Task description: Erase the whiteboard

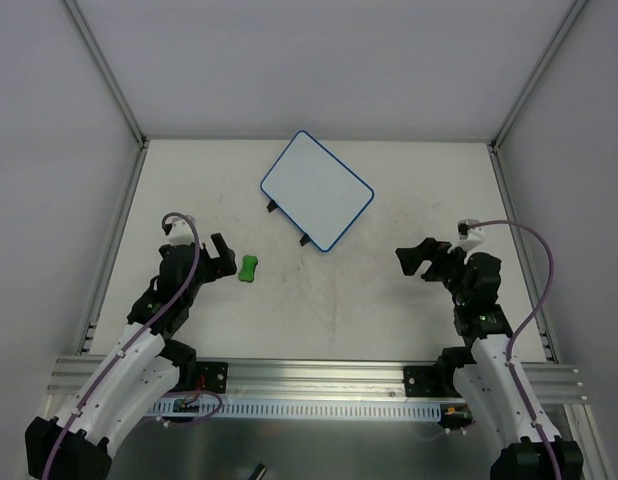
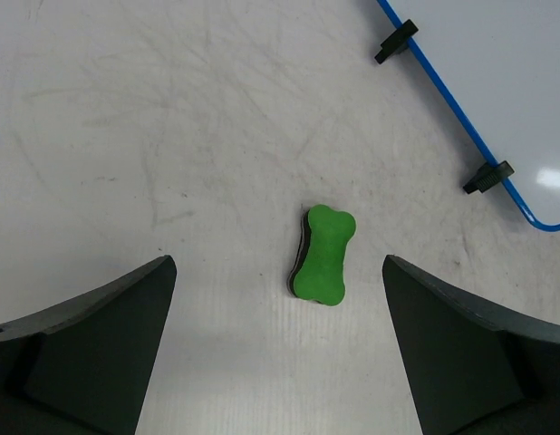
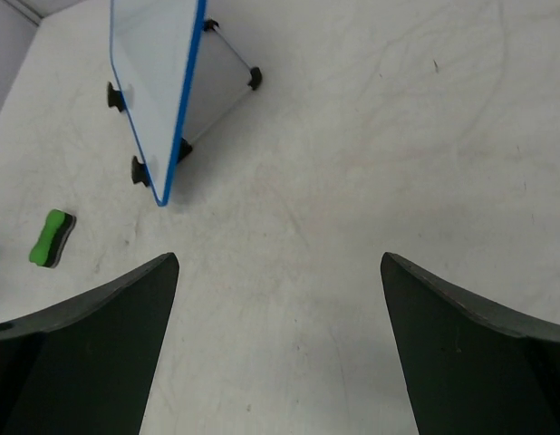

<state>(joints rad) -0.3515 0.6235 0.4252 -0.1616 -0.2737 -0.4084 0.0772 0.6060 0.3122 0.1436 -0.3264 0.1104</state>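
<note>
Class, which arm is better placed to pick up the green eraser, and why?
Left. The left gripper, open, sits beside the eraser, facing it; the right gripper is across the table, farther away.

The left gripper (image 2: 278, 272) is hovering wide open over the scuffed white table (image 2: 126, 118), its two dark fingers (image 2: 90, 353) flanking a green bone-shaped eraser (image 2: 323, 254) that is lying clear of both. The blue-rimmed whiteboard (image 2: 506, 82) is sitting at upper right, two black feet (image 2: 395, 41) jutting from its edge.
</note>
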